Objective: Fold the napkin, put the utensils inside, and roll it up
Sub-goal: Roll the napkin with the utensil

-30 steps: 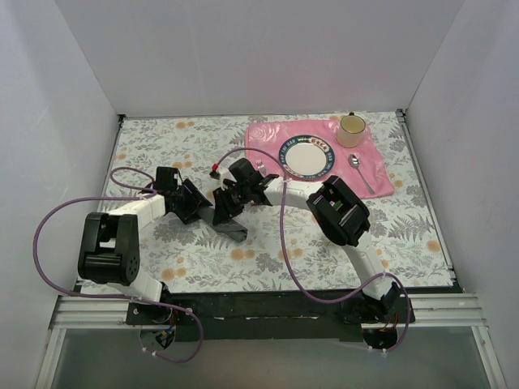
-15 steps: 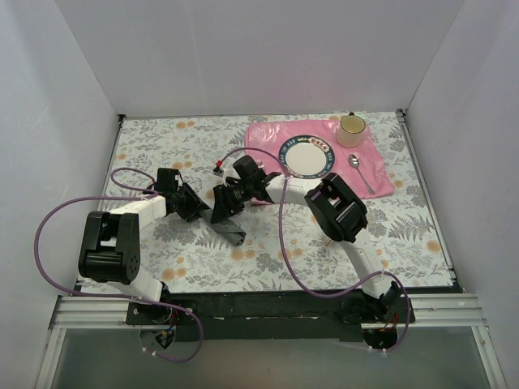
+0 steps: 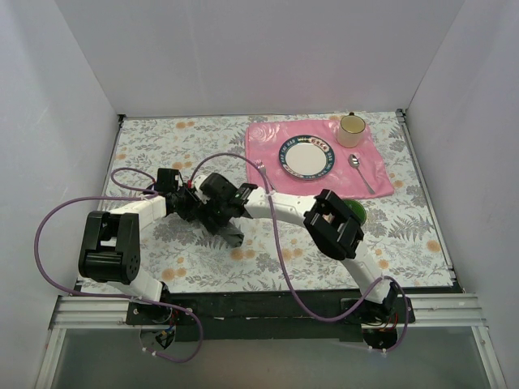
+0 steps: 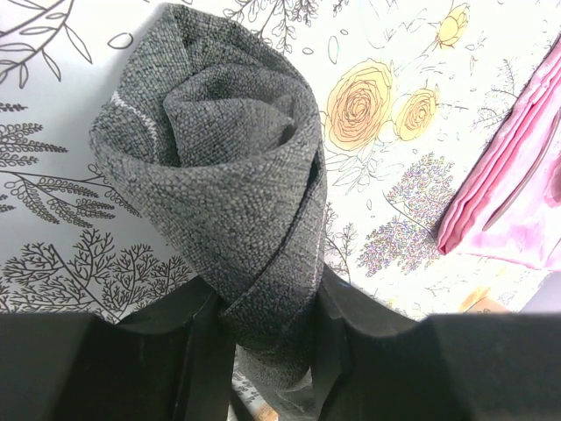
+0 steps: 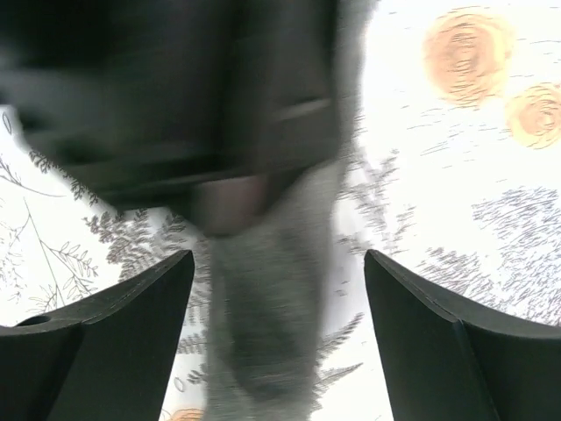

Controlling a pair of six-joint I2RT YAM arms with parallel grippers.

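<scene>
The napkin (image 4: 210,149) is a dark grey cloth rolled into a tube, its open end facing the left wrist camera. My left gripper (image 4: 267,300) is shut on the roll's near end, a finger pressing on each side. In the top view the roll (image 3: 232,236) lies left of centre, with the left gripper (image 3: 193,208) and the right gripper (image 3: 212,212) crowded over it. My right gripper (image 5: 279,263) is open, its fingers standing wide on either side of the blurred napkin (image 5: 263,351) without touching it. A fork (image 3: 263,171) and a spoon (image 3: 359,171) lie on the pink mat.
The pink placemat (image 3: 381,180) at the back right carries a plate (image 3: 306,156) and a yellow cup (image 3: 351,130). Its folded edge (image 4: 504,206) shows in the left wrist view. A green object (image 3: 358,212) is partly hidden behind the right arm. White walls surround the floral tablecloth.
My right gripper has let go, opened wide and turned in place over the roll. The left gripper has closed onto the napkin roll.
</scene>
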